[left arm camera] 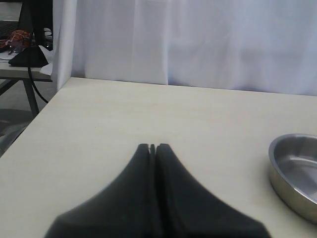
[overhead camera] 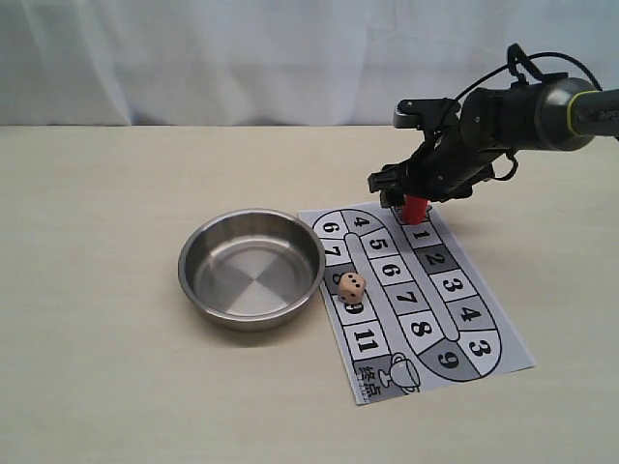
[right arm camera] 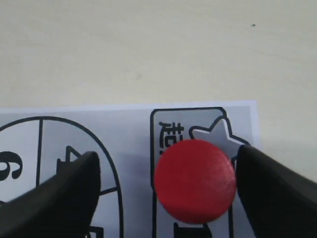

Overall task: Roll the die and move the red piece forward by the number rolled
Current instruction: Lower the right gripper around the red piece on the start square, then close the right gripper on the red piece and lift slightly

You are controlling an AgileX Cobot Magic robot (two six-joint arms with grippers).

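The red piece [overhead camera: 414,208] stands upright on the board's start square, just behind square 1. My right gripper [overhead camera: 410,196] hangs over it, open. In the right wrist view the red piece [right arm camera: 194,181] sits between the two fingers of my right gripper [right arm camera: 167,166]. One finger is right at its edge and the other stands well apart from it. The die [overhead camera: 351,285] lies on the paper game board [overhead camera: 387,372] near its left edge, beside the bowl. My left gripper [left arm camera: 152,147] is shut on nothing, above bare table.
A steel bowl [overhead camera: 193,253] sits left of the board, touching its edge, with nothing inside; its rim [left arm camera: 294,173] also shows in the left wrist view. A white curtain hangs behind the pale table [overhead camera: 97,290].
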